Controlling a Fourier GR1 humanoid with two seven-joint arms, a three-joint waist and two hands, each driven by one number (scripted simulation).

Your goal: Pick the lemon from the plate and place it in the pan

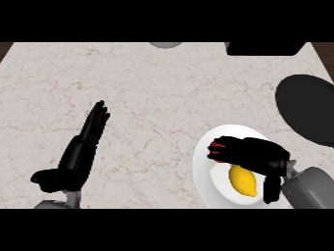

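Observation:
A yellow lemon (243, 181) lies on the white plate (207, 156) at the lower right of the counter. My right hand (252, 153) hovers over the plate just above the lemon, fingers curled and pointing left, thumb reaching down along the lemon's right side; the fingers are not closed round the lemon. The black pan (314, 109) sits at the right edge, its handle running down toward the lower right. At the lower left, my left hand (83, 147) rests open with straight fingers pointing up the counter.
The pale marble counter (148, 98) fills the view. A grey round object (166, 44) and a black box-like object (265, 48) stand at the far edge. Dark wooden floor shows at both top corners.

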